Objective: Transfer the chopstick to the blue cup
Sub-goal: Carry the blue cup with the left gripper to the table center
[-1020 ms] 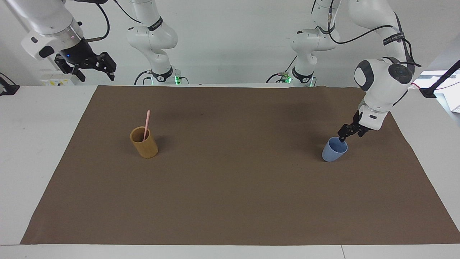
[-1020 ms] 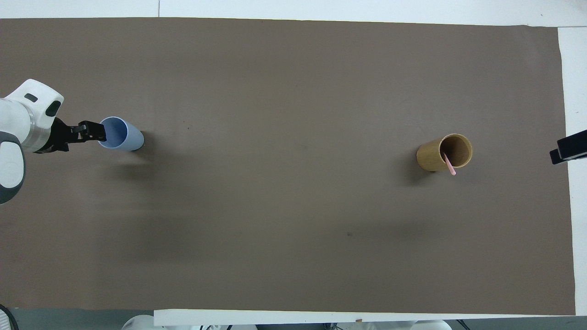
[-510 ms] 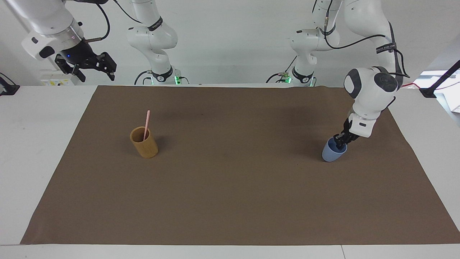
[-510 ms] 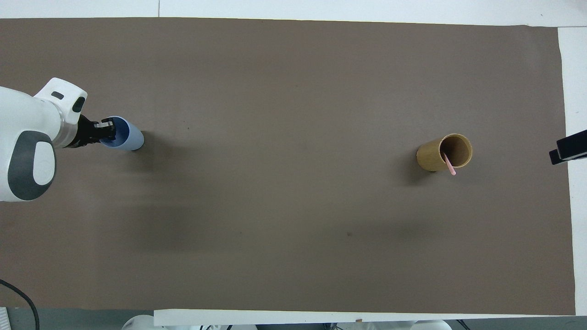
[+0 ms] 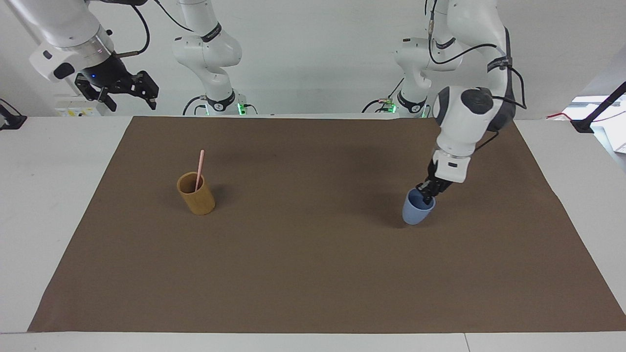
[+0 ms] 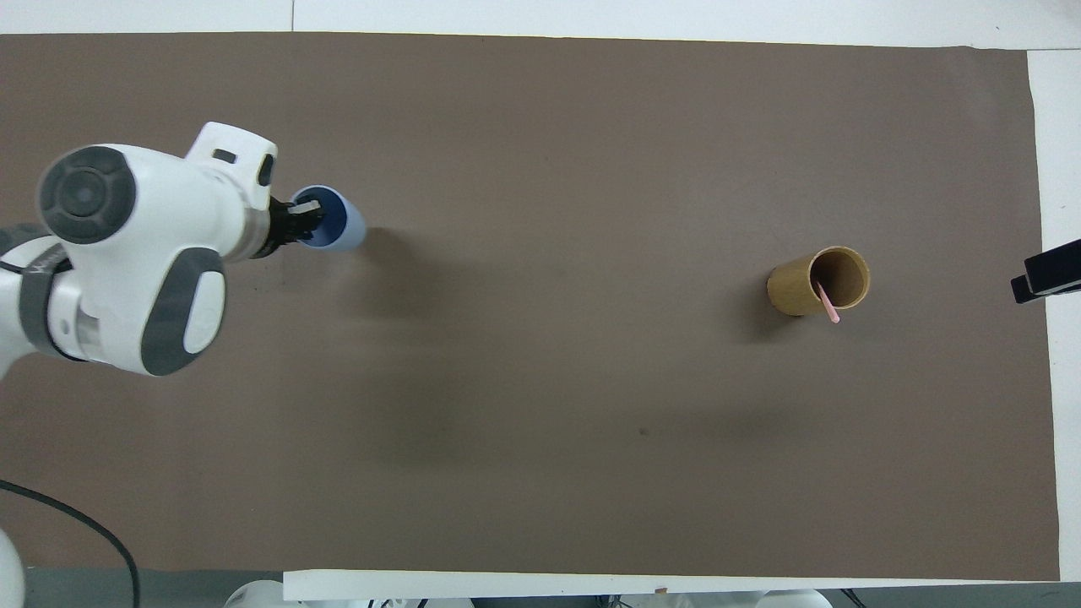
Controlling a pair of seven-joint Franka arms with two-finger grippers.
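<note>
The blue cup (image 5: 417, 212) stands upright over the brown mat toward the left arm's end; it also shows in the overhead view (image 6: 339, 226). My left gripper (image 5: 426, 194) is shut on its rim, one finger inside the cup, seen from above as well (image 6: 302, 222). I cannot tell whether the cup's base touches the mat. The pale pink chopstick (image 5: 199, 169) leans in a tan wooden cup (image 5: 196, 195) toward the right arm's end, also in the overhead view (image 6: 827, 304). My right gripper (image 5: 128, 91) waits open, raised over the white table's edge.
The brown mat (image 5: 313, 274) covers most of the white table (image 5: 49, 195). The tan cup (image 6: 802, 287) is the only other thing on it. A black part of the right gripper (image 6: 1045, 277) shows at the overhead view's edge.
My left gripper closed on the blue cup's rim and has carried it toward the middle of the mat. The right arm, the tan cup and the chopstick have not moved.
</note>
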